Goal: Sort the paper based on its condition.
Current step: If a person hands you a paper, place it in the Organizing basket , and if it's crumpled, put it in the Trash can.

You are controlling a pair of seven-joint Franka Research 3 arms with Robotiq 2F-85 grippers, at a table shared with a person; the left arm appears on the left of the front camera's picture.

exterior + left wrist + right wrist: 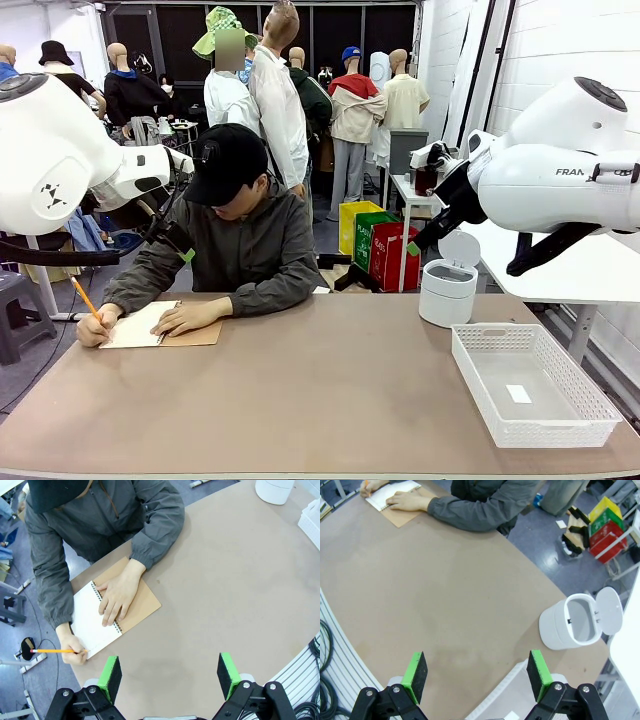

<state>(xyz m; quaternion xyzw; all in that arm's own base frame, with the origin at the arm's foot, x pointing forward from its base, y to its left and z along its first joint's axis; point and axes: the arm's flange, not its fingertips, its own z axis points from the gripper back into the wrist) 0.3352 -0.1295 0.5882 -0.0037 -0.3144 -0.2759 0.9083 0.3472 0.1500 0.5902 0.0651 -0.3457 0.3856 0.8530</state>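
The paper (pixel 135 325) is a white sheet lying on an open spiral notebook's brown cover (pixel 200 335) at the far left of the table. A person presses one hand (pixel 190 317) on it and writes with an orange pencil (pixel 85 298) in the other. From the left wrist view the paper (pixel 90 622) lies well beyond my left gripper (pixel 170 677), which hangs open and empty high above the table. My right gripper (pixel 477 675) is also open and empty, high over the table's right half, with the paper (pixel 387 495) far off at the top left.
A white bin (pixel 447 290) with its lid flipped up stands at the far right of the table. A white mesh basket (pixel 555 432) sits at the front right with a tiny white label (pixel 518 393) inside. Bare brown tabletop (pixel 320 390) lies between.
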